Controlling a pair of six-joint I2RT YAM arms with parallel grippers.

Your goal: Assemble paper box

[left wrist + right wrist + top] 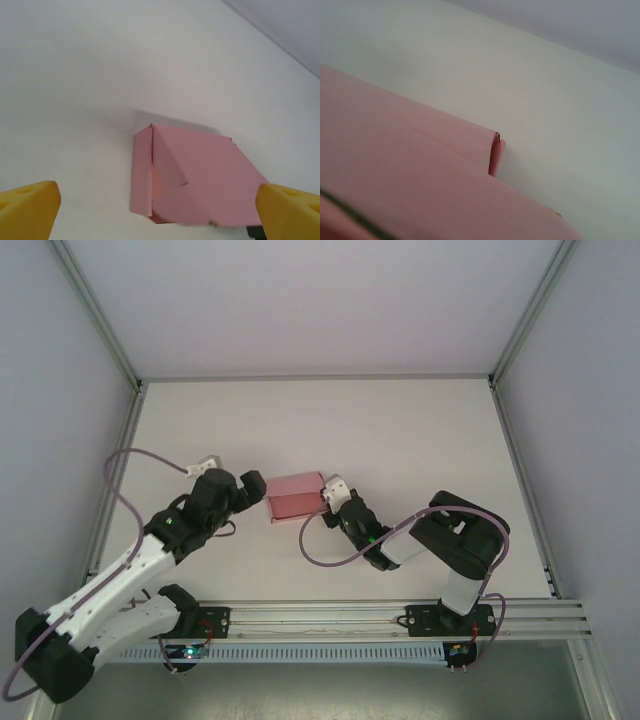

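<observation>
step: late assembly, by my read. The paper box [295,496] still looks open, its lid only partly over. At its left end a side flap looks loose, not tucked home.
box location: about mid-table [350,420], a touch toward the left edge, lying flat between the two claws.
left gripper [254,486]: jaws wide open, nothing in them. It sits just beside the box's left end, aimed at it. In the wrist view the yellow pads [30,207] stand either side of the box [200,175], clear of the card.
right gripper [333,490]: closed tight, right up against the box's right end. Its wrist view has pink card [395,175] pressed close under the lens. It may be nipping a wall, or only bracing. Can't tell, the contact is hidden.
next move (judgement): left claw advances on the loose end, then presses or pinches the flap flush. The right side has to hold the box, or it will slide on the smooth top.
risk: thin card, so it will crease or buckle if squeezed off the fold line.
count: 1 box, 2 arms, 2 claws, 1 table.
</observation>
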